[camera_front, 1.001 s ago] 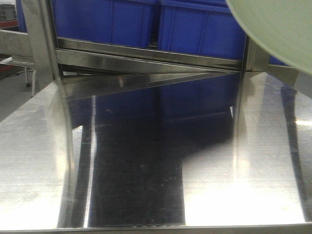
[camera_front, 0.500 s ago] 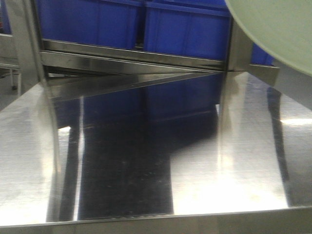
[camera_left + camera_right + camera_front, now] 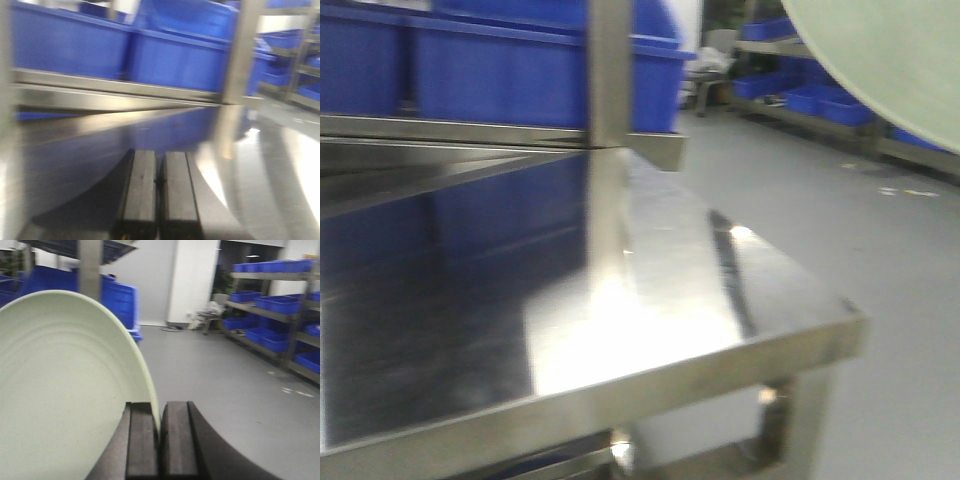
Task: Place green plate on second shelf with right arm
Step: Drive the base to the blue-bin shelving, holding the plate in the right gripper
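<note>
right jaws: clenched on the rim of the green plate [image 3: 65, 390], rim nipped between the two dark pads [image 3: 141, 445]. plate face spread up and to the left of the jaws in the right wrist view, held on edge rather than flat. round, so no long axis to align.

left jaws: closed flat together, grasping nothing, low over the steel surface [image 3: 650, 290]. background blurred in the left wrist view.

in the front view, plate visible only as a pale arc in the top right corner, raised above and out past the right corner of the surface, over the grey floor [image 3: 880, 260]. rack with upright post [image 3: 608, 70] and steel shelf [image 3: 450, 130] carrying blue bins [image 3: 500, 60] off to the left of the plate, well apart.

judged step: carry under way, placement not yet done. next move likely to call for bringing the held plate rightward toward the shelves across the floor and levelling it before entry. second shelf level: cannot tell from these views. risk: rim striking a shelf post.
</note>
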